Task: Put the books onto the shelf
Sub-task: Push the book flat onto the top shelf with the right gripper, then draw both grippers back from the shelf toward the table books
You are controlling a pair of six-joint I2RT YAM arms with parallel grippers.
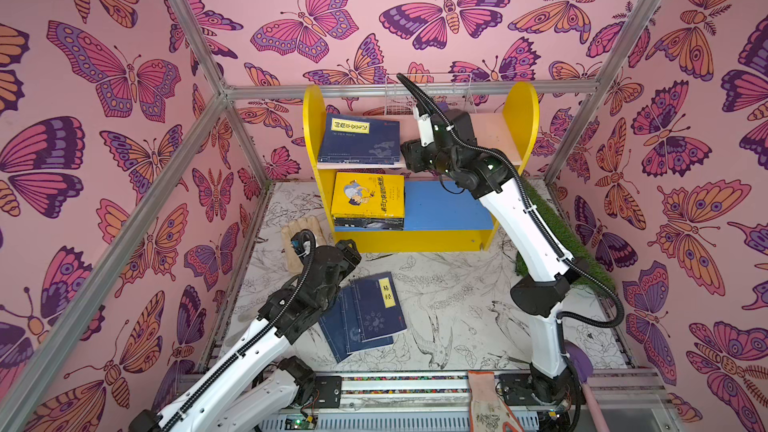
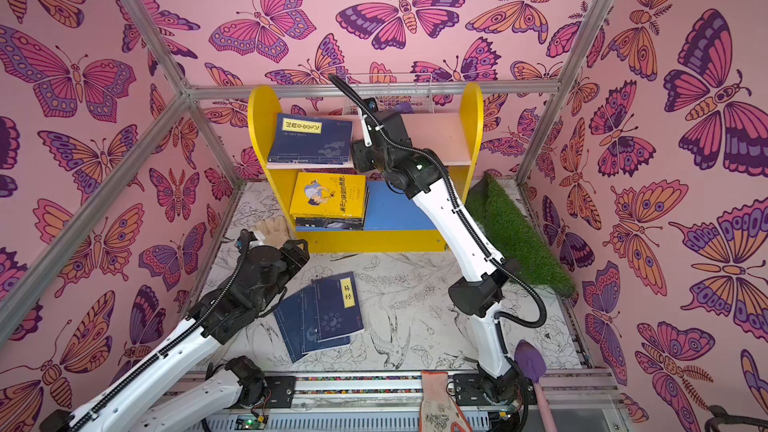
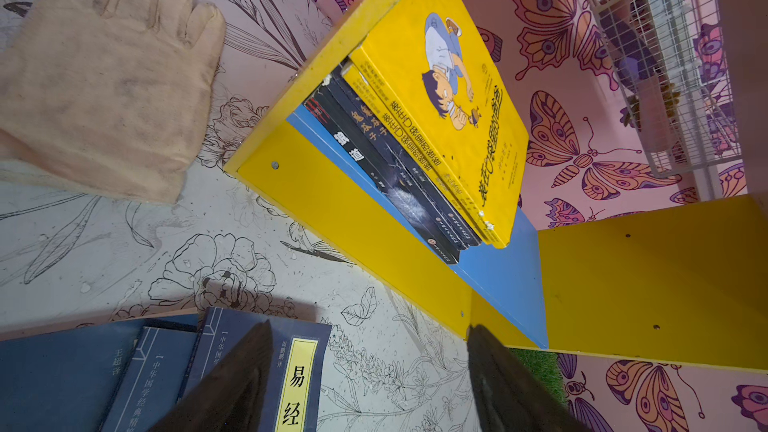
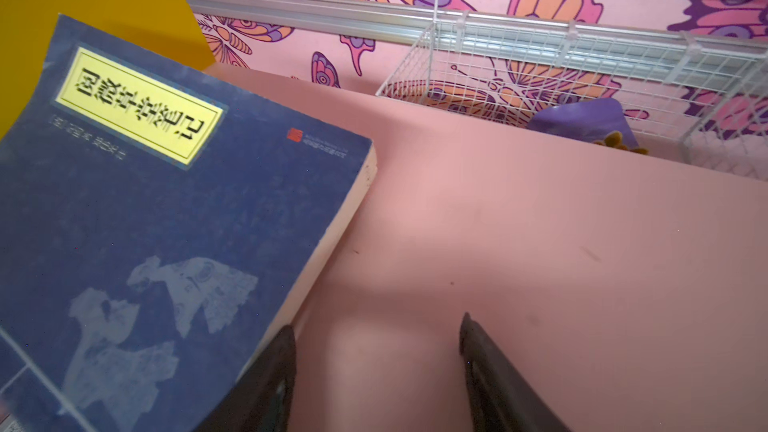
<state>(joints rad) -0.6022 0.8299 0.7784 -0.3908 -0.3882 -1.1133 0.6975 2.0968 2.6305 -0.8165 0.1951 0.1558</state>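
left claw (image 3: 369,326): released, holding nothing, poised over three navy books (image 1: 365,313) fanned out on the surface (image 1: 457,305), near a beige glove (image 3: 104,76)
right claw (image 4: 376,322): released, empty, above the pink upper board (image 4: 498,222) of the shelf (image 1: 312,118), just beside a navy book (image 4: 166,222) lying flat there
blue lower board (image 1: 444,205): a flat stack topped by a yellow book (image 1: 368,197), against the left side panel

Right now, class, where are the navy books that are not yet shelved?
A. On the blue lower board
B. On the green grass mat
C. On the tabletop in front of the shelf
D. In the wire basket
C: the navy books lie fanned on the tabletop in front of the shelf, by the open left end effector.
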